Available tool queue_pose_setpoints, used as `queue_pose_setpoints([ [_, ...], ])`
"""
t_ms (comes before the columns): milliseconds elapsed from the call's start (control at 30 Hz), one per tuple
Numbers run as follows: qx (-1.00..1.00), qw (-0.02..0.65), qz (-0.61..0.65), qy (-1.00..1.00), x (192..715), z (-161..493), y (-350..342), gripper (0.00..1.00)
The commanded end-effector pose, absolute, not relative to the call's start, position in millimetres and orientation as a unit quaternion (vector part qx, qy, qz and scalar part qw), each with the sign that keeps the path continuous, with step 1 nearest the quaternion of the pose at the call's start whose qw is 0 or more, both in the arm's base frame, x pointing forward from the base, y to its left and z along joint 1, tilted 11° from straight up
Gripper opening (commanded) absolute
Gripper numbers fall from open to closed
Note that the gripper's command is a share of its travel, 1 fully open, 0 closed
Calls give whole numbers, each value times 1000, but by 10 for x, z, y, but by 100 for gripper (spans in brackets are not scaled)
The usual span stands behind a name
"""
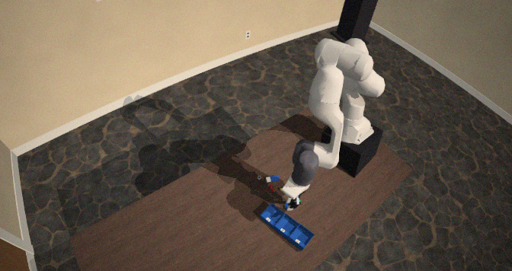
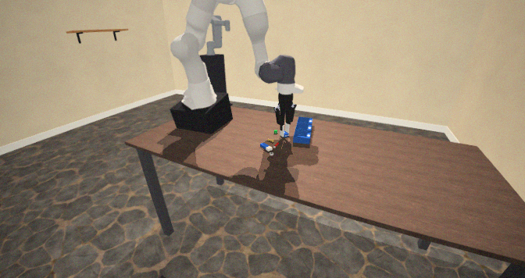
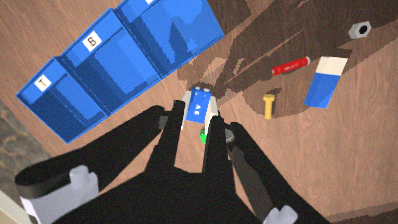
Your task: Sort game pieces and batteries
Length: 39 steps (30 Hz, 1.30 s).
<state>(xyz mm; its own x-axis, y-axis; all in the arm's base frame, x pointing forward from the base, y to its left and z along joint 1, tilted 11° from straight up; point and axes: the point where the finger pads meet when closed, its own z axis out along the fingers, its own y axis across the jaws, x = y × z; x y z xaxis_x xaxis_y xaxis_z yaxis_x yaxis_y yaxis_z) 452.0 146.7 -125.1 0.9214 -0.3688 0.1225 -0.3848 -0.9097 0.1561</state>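
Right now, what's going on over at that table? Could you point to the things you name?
A robot arm has its tool (image 1: 289, 207) (image 2: 285, 133) (image 3: 198, 102) shut on a blue 9V battery (image 1: 287, 205) (image 2: 286, 133) (image 3: 198, 106), beside the blue bins (image 1: 290, 231) (image 2: 302, 131) (image 3: 107, 65). That battery isn't in a bin yet. A green piece (image 2: 276, 132) (image 3: 203, 136), a red stick (image 1: 271, 188) (image 2: 276, 144) (image 3: 291, 66), a bolt (image 2: 270, 140) (image 3: 268, 106), a nut (image 2: 271, 154) (image 3: 354, 31) and an eraser (image 1: 273, 179) (image 2: 266, 147) (image 3: 322, 90) lie on the table.
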Motion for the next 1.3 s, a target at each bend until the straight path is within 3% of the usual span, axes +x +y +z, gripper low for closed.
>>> queue_pose_setpoints([
  [0, 976, 89, 46, -195, 4524, -1254, 1462, 13],
  [567, 976, 89, 46, -195, 4524, -1254, 1462, 13],
  [1267, 976, 89, 46, -195, 4491, -666, 1577, 13],
])
